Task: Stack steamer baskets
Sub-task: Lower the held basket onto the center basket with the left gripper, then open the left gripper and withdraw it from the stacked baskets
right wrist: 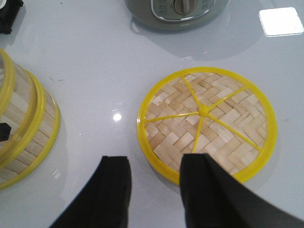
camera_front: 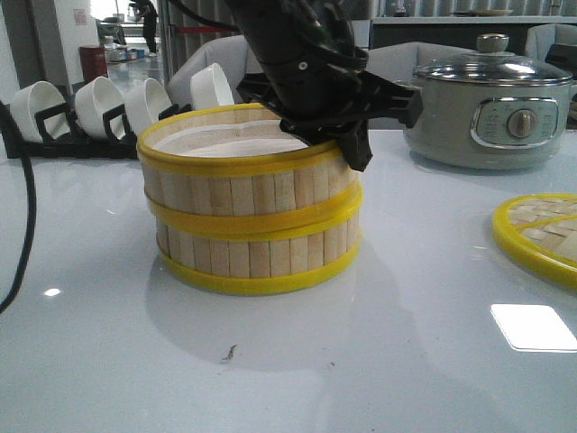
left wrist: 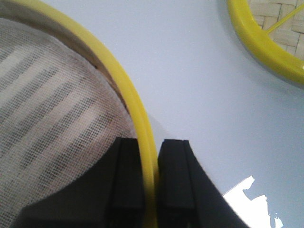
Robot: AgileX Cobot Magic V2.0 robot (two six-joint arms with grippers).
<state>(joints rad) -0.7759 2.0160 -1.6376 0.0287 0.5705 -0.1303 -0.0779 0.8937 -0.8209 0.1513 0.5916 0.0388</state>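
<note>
Two steamer baskets stand stacked in the middle of the table. The upper basket [camera_front: 243,185] sits slightly askew on the lower basket [camera_front: 257,257]. My left gripper [camera_front: 347,140] is at the upper basket's right rear rim. In the left wrist view the gripper [left wrist: 151,145] is shut on that yellow rim [left wrist: 127,92], one finger inside over the pale liner [left wrist: 52,109], one outside. My right gripper [right wrist: 156,164] is open and empty above the table, beside the flat woven lid [right wrist: 205,124]. The stack also shows in the right wrist view [right wrist: 23,128].
The woven lid [camera_front: 541,239] lies flat on the table right of the stack. A grey electric cooker [camera_front: 491,108] with a glass lid stands at the back right. A black rack of white bowls [camera_front: 99,108] stands at the back left.
</note>
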